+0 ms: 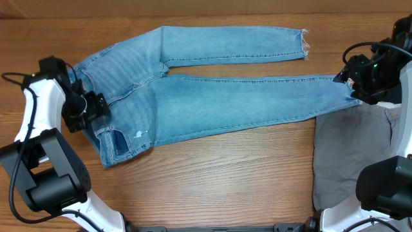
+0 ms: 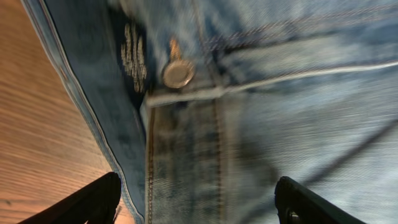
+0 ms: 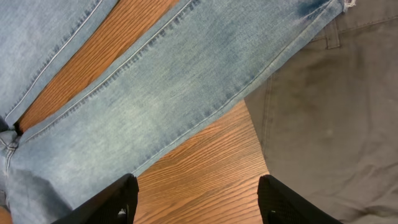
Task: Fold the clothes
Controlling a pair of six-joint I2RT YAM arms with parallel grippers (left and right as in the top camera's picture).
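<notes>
Light blue denim jeans (image 1: 212, 103) lie spread flat, waist at the left and both legs running right, with frayed hems at the far ends. My left gripper (image 1: 93, 108) hovers over the waistband. In the left wrist view it (image 2: 196, 205) is open, its fingers (image 2: 93, 202) straddling the denim below the metal button (image 2: 178, 73). My right gripper (image 1: 352, 82) is at the ankle end of the nearer leg. In the right wrist view it (image 3: 196, 202) is open over bare wood, with the jeans leg (image 3: 186, 81) ahead and nothing between its fingers.
Grey trousers (image 1: 351, 154) lie at the table's right side, partly under the nearer jeans hem and seen again as grey trousers (image 3: 336, 112) in the right wrist view. Wooden tabletop (image 1: 225, 174) shows in front of the jeans. Both arm bases stand at the front corners.
</notes>
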